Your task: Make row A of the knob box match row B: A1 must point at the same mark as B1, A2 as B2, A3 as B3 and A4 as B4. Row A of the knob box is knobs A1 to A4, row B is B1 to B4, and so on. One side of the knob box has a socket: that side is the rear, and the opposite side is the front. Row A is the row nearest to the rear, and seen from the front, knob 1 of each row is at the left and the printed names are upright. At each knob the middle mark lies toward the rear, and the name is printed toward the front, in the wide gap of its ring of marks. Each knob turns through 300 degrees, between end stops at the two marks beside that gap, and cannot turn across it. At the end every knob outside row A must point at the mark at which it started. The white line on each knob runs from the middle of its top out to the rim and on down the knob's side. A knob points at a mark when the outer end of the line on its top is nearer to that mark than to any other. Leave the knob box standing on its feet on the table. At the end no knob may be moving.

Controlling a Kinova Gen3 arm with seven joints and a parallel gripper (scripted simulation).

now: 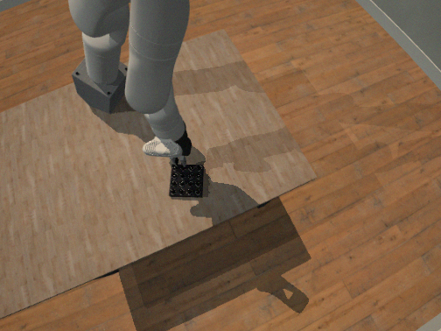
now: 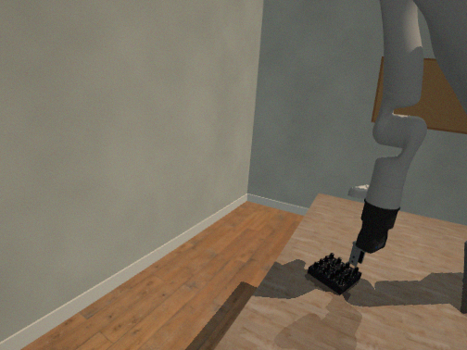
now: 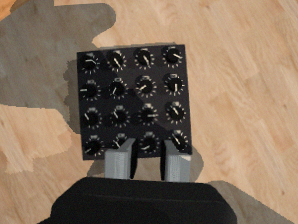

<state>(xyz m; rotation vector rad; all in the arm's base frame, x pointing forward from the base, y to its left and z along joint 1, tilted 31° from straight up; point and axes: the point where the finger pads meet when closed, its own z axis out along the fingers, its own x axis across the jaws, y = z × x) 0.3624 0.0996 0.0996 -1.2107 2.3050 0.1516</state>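
The knob box (image 1: pixel 186 196) (image 2: pixel 340 289) (image 3: pixel 105 103) stands flat on the table. In the wrist view, names lie above their knobs, so row A is nearest my gripper, with A1 at the right. Knob A1 (image 3: pixel 179 141) and B1 (image 3: pixel 176 113) both point up-left. A2 (image 3: pixel 149 145) points down-left, B2 (image 3: pixel 148 116) right. A3 (image 3: pixel 119 143) is partly covered by a finger; its line seems up-left, like B3 (image 3: pixel 119 116). A4 (image 3: pixel 93 147) points down-left, B4 (image 3: pixel 91 118) up-left. My gripper (image 1: pixel 178 162) (image 2: pixel 356 265) (image 3: pixel 149 153) is partly open, fingers either side of A2; their exact height is unclear.
The table (image 1: pixel 109 197) (image 2: pixel 408 324) has its edge beyond the box's front side. The robot's base (image 1: pixel 98 89) stands toward the back in the top view. Neighbouring knobs A1 and A3 are close outside the fingers. The socket is hidden.
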